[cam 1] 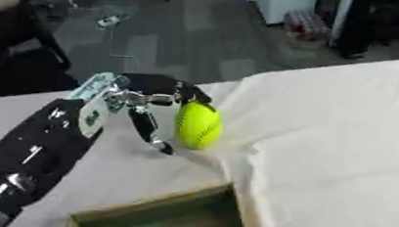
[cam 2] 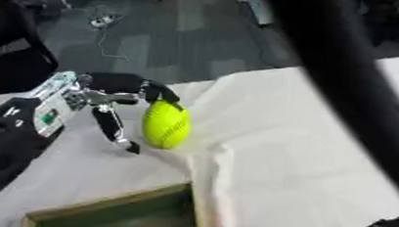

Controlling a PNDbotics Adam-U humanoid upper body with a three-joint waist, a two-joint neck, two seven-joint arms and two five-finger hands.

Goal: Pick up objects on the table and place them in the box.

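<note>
My left hand [cam 1: 139, 105] is closing on the yellow-green ball [cam 1: 199, 124]: upper fingers curl over its top, the thumb reaches below beside it. The box [cam 1: 160, 204] lies nearer me. I judge the contact shallow; the ball could roll out in transit. My right hand shows only as a dark part; fingers undeterminable.

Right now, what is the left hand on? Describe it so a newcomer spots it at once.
Start at the white table, then go to its far-left part above the box. There the left hand curls round a ball, the only bright yellow-green thing in view.
</note>
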